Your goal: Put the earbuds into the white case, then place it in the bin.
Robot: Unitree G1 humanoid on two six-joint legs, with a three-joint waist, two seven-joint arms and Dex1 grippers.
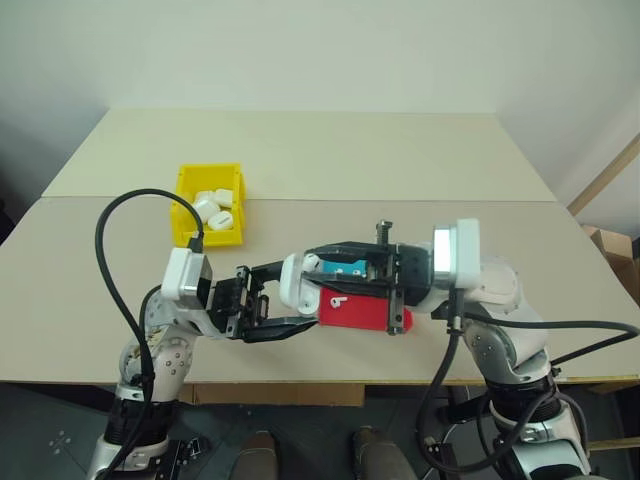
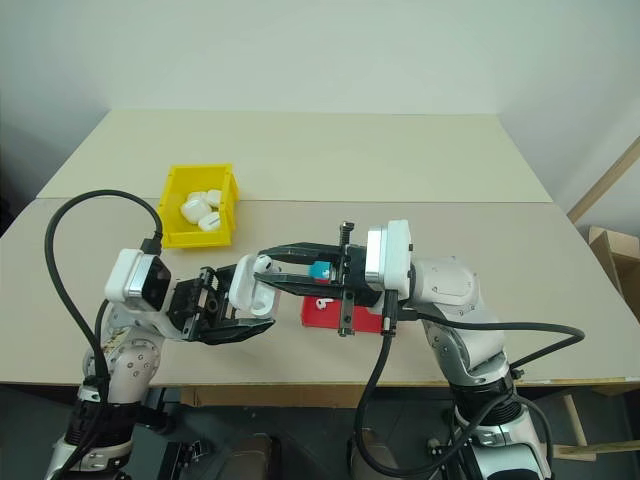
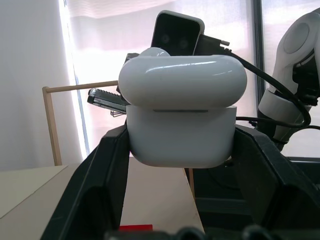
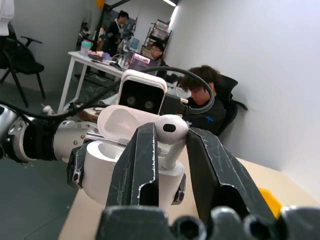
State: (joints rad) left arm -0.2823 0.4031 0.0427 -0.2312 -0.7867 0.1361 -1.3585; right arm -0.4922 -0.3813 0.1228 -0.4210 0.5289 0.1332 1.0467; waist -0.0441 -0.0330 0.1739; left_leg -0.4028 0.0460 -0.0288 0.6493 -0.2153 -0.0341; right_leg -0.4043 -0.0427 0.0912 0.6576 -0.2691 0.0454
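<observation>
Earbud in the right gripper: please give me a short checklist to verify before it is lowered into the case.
1. The left gripper holds the white case firmly: ok.
2. Case lid is open: ok.
3. The right gripper pinches the earbud: ok.
4. Earbud stem points down toward the case: ok.
5. Stem is lined up with a free slot: cannot tell.
6. Second earbud waits on the red tray: ok.
7. The bin has room beside the other cases: ok.
</observation>
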